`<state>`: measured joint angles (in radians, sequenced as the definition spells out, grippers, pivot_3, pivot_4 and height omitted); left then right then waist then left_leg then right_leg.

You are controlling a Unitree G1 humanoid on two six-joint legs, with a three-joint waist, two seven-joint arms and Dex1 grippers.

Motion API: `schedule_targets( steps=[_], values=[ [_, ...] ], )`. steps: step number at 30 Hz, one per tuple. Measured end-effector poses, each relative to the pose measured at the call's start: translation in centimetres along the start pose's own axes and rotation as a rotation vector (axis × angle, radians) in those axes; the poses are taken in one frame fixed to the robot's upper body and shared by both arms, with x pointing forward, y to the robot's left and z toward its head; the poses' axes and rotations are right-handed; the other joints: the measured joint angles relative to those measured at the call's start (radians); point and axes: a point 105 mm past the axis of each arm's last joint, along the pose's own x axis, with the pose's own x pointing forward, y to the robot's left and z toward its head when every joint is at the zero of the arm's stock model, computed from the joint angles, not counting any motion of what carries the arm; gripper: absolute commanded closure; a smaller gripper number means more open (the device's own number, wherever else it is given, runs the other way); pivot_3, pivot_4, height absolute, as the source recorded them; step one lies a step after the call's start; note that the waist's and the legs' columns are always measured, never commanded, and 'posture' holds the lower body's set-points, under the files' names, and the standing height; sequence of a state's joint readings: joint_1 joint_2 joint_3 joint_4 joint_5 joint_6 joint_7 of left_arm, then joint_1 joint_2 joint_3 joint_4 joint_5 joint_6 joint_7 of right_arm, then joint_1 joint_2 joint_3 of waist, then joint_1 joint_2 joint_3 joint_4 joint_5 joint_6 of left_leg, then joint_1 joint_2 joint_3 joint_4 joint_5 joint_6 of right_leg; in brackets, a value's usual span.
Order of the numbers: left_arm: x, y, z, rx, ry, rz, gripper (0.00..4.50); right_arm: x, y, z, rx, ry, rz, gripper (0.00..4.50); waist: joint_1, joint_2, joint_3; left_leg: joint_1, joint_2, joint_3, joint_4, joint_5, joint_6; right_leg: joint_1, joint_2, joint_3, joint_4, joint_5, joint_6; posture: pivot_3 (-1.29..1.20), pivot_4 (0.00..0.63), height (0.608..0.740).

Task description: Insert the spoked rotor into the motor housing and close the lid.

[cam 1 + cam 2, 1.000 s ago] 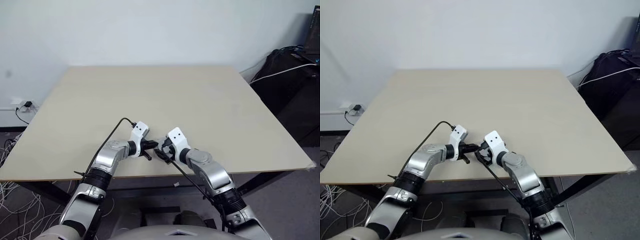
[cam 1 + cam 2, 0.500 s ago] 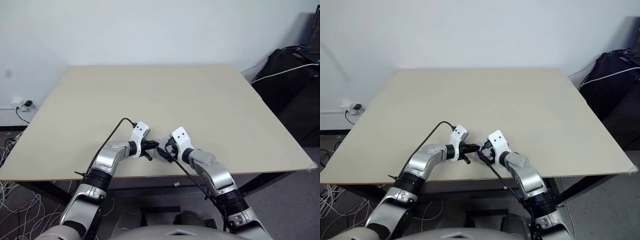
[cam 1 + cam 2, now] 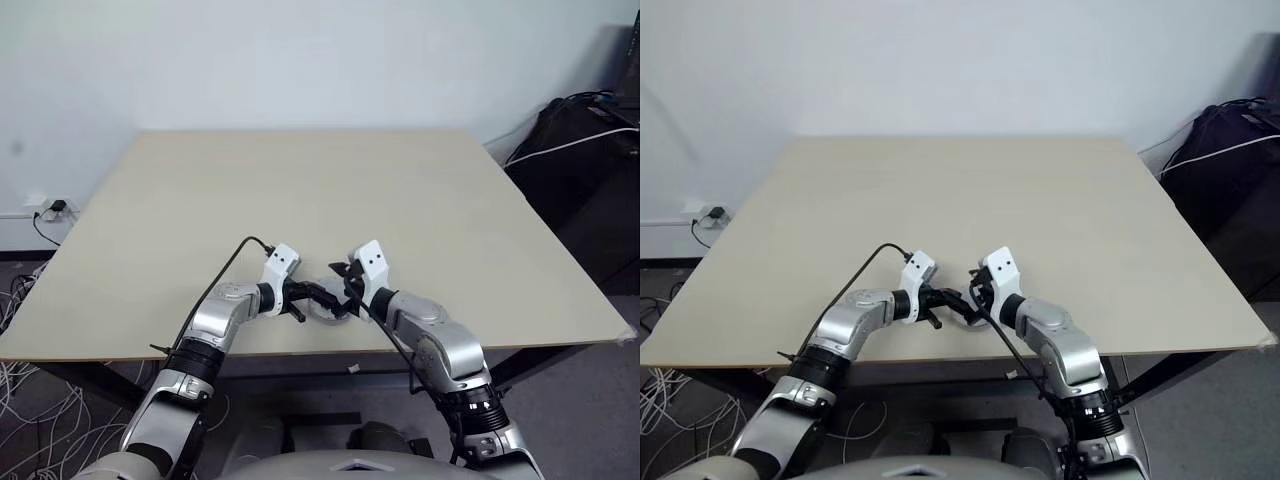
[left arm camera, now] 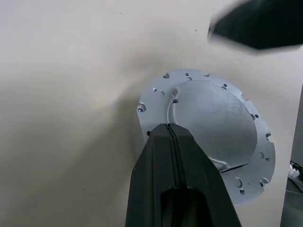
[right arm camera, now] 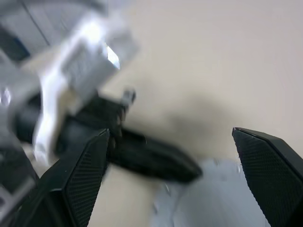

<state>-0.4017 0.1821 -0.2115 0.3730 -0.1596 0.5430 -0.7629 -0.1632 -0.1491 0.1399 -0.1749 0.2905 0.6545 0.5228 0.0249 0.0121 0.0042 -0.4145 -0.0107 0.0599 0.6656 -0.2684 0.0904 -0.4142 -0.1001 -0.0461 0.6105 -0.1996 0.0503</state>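
The motor housing, silver-grey and round with small holes around its rim, stands on the table with the lid on it, near the front edge, between my two grippers. My left gripper (image 4: 168, 127) is shut with nothing in it, its tip over the near part of the lid (image 3: 326, 309). Just right of that, my right gripper (image 3: 345, 281) hangs open a little above the table. In the right wrist view its fingers (image 5: 85, 175) stand wide apart, with the left gripper's black fingers (image 5: 151, 158) and the lid (image 5: 213, 198) between them. The spoked rotor is hidden.
The table's front edge (image 3: 300, 352) runs just behind both wrists. A black cable (image 3: 225, 268) loops up from the left wrist. Dark bags and a white cable (image 3: 580, 140) stand off the table's right side. Loose wires (image 3: 30, 420) lie on the floor at left.
My right gripper has lifted off the table and rolled, uncovering the silver lid beneath it. The left gripper has kept still.
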Motion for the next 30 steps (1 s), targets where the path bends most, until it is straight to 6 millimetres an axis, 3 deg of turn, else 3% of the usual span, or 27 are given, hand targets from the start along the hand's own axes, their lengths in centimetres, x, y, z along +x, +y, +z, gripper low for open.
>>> schedule_targets(
  steps=[4, 10, 15, 20, 30],
  values=[
    [0.0, -0.1, 0.0, 0.001, -0.001, -0.002, 4.50, -1.3, -1.5, -0.3, 0.099, -0.003, -0.098, 0.03, 0.003, 0.000, 0.000, 0.000, 0.000, 0.000, -0.001, 0.000, 0.000, 0.000, 0.000, 0.000, 0.000, 0.000, 0.000, 0.00, 0.000, 0.740],
    [0.0, -0.1, 0.0, 0.000, -0.001, -0.003, 4.50, -3.7, -4.0, -3.8, 0.405, 0.091, -0.334, 0.03, 0.004, 0.001, -0.001, 0.000, 0.000, 0.000, -0.002, 0.000, 0.000, -0.001, 0.000, 0.000, 0.000, 0.000, 0.000, 0.00, 0.000, 0.740],
    [0.0, -0.1, 0.0, 0.000, -0.001, -0.004, 4.50, -5.4, -3.0, -5.1, 0.602, 0.155, -0.316, 0.03, 0.003, 0.002, -0.001, 0.000, 0.000, 0.000, -0.002, 0.000, 0.000, -0.001, 0.000, 0.000, 0.000, 0.000, 0.000, 0.00, 0.000, 0.740],
    [0.0, -0.1, 0.0, 0.001, 0.000, -0.005, 4.50, -5.6, -1.2, -5.2, 0.780, 0.185, -0.213, 0.03, 0.003, 0.004, -0.002, 0.000, 0.000, 0.000, -0.002, 0.000, 0.000, -0.001, 0.000, 0.000, 0.000, 0.000, 0.000, 0.00, 0.000, 0.740],
    [0.0, -0.2, -0.2, -0.001, 0.001, -0.007, 4.50, -6.3, -2.6, -5.6, 0.904, 0.214, -0.255, 0.03, 0.003, 0.009, -0.005, 0.000, 0.000, 0.000, -0.003, 0.000, 0.000, -0.001, 0.000, 0.000, 0.000, 0.000, 0.000, 0.00, 0.000, 0.740]
  ],
)
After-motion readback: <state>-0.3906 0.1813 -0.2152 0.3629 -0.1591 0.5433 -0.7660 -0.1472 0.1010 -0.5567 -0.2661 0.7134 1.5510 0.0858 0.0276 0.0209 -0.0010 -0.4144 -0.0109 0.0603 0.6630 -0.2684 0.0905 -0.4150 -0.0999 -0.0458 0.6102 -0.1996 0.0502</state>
